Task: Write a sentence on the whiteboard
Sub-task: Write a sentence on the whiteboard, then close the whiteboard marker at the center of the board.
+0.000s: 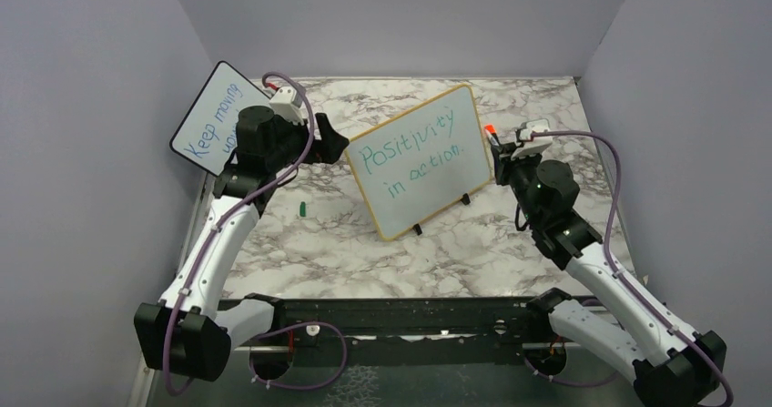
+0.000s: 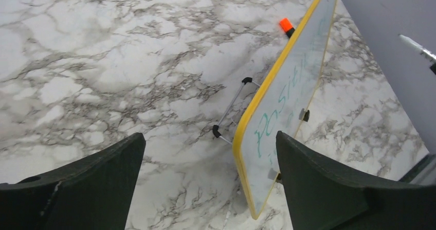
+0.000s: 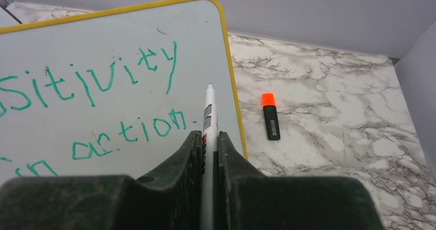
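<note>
From above, the whiteboard (image 1: 437,195) stands tilted on the marble table (image 1: 319,248) between my arms, with the sentence (image 1: 411,148) in green across it. The left wrist view shows my left claw (image 2: 210,137) spread wide and empty beside the board's yellow edge. The right wrist view shows my right claw (image 3: 209,137) pinching a white marker (image 3: 209,106), its tip near the board's right edge.

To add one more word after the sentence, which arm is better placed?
Right. The right gripper is shut on the marker, whose tip is by the whiteboard's right edge, near the end of the sentence. The left gripper is open and holds no marker.
</note>
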